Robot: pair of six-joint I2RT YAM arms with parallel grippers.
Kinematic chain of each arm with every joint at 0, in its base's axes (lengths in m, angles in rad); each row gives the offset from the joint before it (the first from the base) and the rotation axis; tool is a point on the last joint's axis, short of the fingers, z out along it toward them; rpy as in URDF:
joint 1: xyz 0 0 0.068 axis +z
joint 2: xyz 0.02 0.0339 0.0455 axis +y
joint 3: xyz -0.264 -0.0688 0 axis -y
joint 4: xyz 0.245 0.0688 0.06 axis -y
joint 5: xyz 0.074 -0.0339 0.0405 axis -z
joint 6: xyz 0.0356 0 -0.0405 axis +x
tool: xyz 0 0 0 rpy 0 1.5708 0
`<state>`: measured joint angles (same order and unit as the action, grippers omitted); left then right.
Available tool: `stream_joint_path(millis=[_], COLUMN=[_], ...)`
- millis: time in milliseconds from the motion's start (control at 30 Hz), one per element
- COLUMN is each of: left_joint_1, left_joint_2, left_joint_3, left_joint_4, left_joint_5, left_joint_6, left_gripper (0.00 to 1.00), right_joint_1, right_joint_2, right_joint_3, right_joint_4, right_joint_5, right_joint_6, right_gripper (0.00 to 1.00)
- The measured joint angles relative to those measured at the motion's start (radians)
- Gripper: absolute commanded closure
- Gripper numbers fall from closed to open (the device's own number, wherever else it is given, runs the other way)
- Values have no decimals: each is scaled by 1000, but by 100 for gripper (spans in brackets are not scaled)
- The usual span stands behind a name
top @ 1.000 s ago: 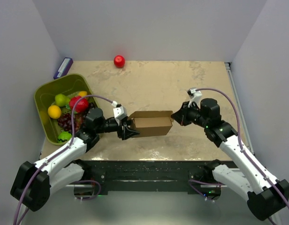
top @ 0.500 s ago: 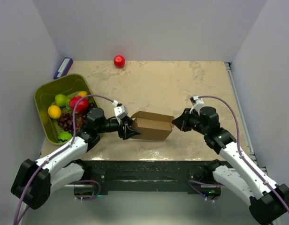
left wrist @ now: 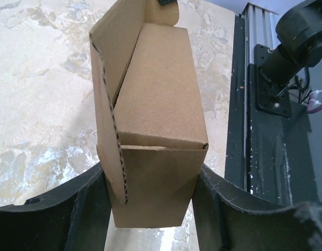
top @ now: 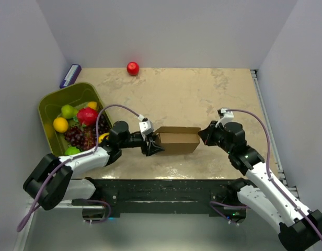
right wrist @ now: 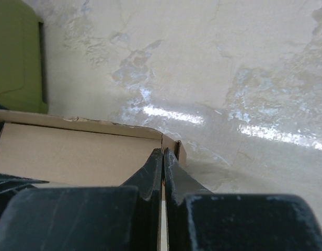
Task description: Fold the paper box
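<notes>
The box (top: 177, 141) is held above the near middle of the table (top: 203, 89). The left gripper (top: 154, 146) clamps its left end, fingers (left wrist: 90, 209) on either side. That steadies it so the right gripper (top: 202, 135), pinched tight on the thin right-end flap, can likely bend that flap shut.

Pale grey walls (top: 166, 31) are enclosing a beige marbled table (top: 192, 94) at nine, twelve and three o'clock; light is glaring off its surface toward six o'clock, where a black frame (top: 166, 191) is running
</notes>
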<state>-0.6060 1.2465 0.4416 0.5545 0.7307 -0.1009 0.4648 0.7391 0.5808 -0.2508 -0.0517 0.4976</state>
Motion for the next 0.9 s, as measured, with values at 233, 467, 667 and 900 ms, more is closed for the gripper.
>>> stream_joint_path(millis=[233, 467, 667, 900], left_joint_1=[-42, -51, -52, -34], left_joint_2=[170, 229, 244, 266], left_joint_3=[20, 37, 37, 48], left_joint_4=[93, 104, 109, 32], left_joint_5=[-25, -40, -70, -222], left_joint_6=[45, 126, 192, 209], left_gripper=[71, 59, 29, 0], right_joint_1=[0, 0, 0, 12], right_joint_2=[-35, -60, -68, -60], right_joint_3=[-97, -136, -146, -150], right_joint_4=[37, 48, 58, 56], right_joint_5=[69, 89, 90, 88], right_joint_6=[-22, -43, -55, -56], right_gripper=[100, 100, 100, 100])
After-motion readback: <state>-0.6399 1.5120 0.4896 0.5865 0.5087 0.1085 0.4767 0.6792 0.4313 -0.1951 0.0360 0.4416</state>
